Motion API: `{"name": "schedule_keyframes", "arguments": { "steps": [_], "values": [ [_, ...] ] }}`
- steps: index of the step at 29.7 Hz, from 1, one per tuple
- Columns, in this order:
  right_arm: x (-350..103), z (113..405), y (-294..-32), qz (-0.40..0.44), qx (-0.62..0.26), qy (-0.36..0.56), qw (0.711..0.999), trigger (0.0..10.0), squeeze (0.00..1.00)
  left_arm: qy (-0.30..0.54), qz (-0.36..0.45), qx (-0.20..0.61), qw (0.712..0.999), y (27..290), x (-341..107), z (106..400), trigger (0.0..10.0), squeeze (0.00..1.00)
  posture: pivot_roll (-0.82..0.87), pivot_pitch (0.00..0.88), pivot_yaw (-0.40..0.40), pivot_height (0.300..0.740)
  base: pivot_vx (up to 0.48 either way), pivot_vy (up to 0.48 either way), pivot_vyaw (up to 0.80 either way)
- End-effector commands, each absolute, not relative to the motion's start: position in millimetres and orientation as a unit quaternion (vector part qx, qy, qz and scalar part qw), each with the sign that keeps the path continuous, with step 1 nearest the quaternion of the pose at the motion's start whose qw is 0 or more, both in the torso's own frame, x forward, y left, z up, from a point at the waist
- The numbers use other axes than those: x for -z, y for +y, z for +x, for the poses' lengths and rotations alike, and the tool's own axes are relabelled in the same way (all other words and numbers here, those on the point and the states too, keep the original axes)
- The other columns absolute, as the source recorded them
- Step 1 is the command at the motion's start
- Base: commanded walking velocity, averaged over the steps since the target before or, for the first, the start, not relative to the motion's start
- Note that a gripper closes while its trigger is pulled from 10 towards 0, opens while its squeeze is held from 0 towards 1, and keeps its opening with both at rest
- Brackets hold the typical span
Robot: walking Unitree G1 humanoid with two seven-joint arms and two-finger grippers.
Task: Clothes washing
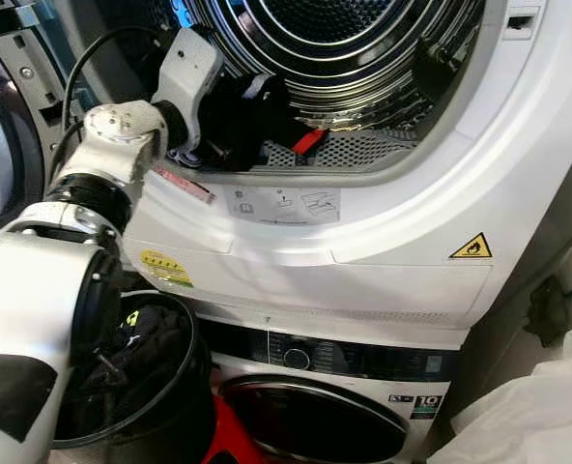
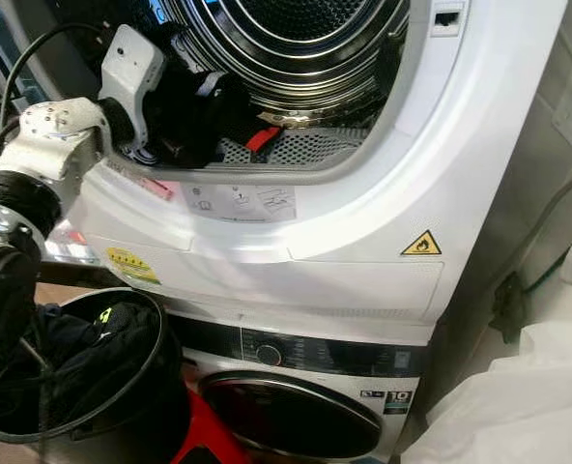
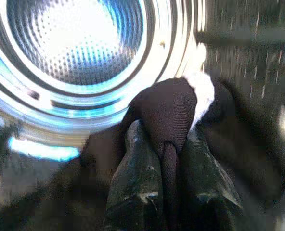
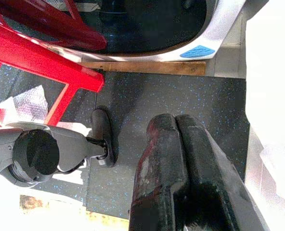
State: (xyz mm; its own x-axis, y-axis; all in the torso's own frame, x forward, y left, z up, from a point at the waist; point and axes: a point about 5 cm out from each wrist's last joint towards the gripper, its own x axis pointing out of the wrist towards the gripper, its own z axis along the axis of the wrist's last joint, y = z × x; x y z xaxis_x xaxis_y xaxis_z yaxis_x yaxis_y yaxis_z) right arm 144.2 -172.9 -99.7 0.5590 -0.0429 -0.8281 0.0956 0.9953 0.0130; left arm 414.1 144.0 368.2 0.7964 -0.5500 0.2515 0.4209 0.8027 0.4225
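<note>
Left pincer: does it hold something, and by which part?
The left pincer pinches a dark cloth by a bunched fold at the drum opening.

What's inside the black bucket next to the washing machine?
The black bucket holds dark clothes, one with a small yellow-green mark. What lies underneath them is covered. The left claw grips another dark cloth at the upper machine's drum.

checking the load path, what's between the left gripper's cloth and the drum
Nothing: in the left wrist view the left gripper pinches the dark garment with bare space up to the drum.
</note>
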Motion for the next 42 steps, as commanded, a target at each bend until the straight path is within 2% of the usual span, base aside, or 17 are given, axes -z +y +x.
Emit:
{"name": "schedule_keyframes", "arguments": {
  "steps": [1, 4, 9, 16, 24, 25, 26, 27, 33, 42],
  "values": [
    [100, 145, -168, 0.034, 0.041, 0.465, 0.884, 10.0, 0.0, -0.25, 0.147, 0.259, 0.921, 138, -400, 407, 10.0, 0.0, -0.05, 0.0, 0.163, 0.74, 0.0, 0.0, 0.0],
    [100, 144, -169, 0.034, 0.043, 0.463, 0.885, 10.0, 0.0, -0.263, 0.135, 0.297, 0.908, 121, -407, 403, 10.0, 0.0, -0.06, 0.0, 0.163, 0.74, 0.0, 0.0, 0.0],
    [100, 141, -173, 0.034, 0.05, 0.463, 0.884, 10.0, 0.0, -0.258, 0.162, 0.345, 0.888, 101, -403, 401, 10.0, 0.0, -0.07, 0.0, 0.168, 0.74, 0.0, 0.0, 0.0],
    [102, 137, -172, 0.037, 0.051, 0.467, 0.882, 10.0, 0.0, -0.222, 0.154, 0.338, 0.901, 104, -390, 406, 10.0, 0.0, -0.07, 0.0, 0.17, 0.74, 0.0, 0.0, 0.0],
    [102, 137, -172, 0.037, 0.052, 0.466, 0.882, 10.0, 0.0, -0.222, 0.154, 0.339, 0.901, 104, -389, 406, 10.0, 0.0, -0.07, 0.0, 0.17, 0.74, 0.0, 0.0, 0.0],
    [102, 137, -171, 0.037, 0.05, 0.467, 0.882, 10.0, 0.0, -0.216, 0.146, 0.325, 0.909, 109, -388, 408, 10.0, 1.0, -0.06, 0.0, 0.166, 0.74, 0.0, 0.0, 0.0],
    [101, 140, -169, 0.036, 0.042, 0.466, 0.883, 10.0, 0.0, -0.212, 0.119, 0.273, 0.931, 126, -393, 411, 10.0, 1.0, -0.04, 0.0, 0.159, 0.74, 0.0, 0.0, 0.0],
    [101, 142, -168, 0.035, 0.04, 0.466, 0.883, 10.0, 0.0, -0.211, 0.109, 0.259, 0.936, 131, -395, 411, 10.0, 1.0, -0.04, 0.0, 0.159, 0.74, 0.0, 0.0, 0.0],
    [100, 144, -167, 0.033, 0.031, 0.466, 0.884, 10.0, 0.0, -0.204, 0.11, 0.217, 0.948, 142, -394, 413, 10.0, 1.0, -0.02, 0.0, 0.15, 0.74, 0.0, 0.0, 0.0],
    [99, 146, -166, 0.031, 0.029, 0.465, 0.884, 10.0, 0.0, -0.196, 0.097, 0.238, 0.946, 140, -392, 413, 10.0, 1.0, -0.02, 0.0, 0.148, 0.74, 0.0, 0.0, 0.0]
  ]
}}
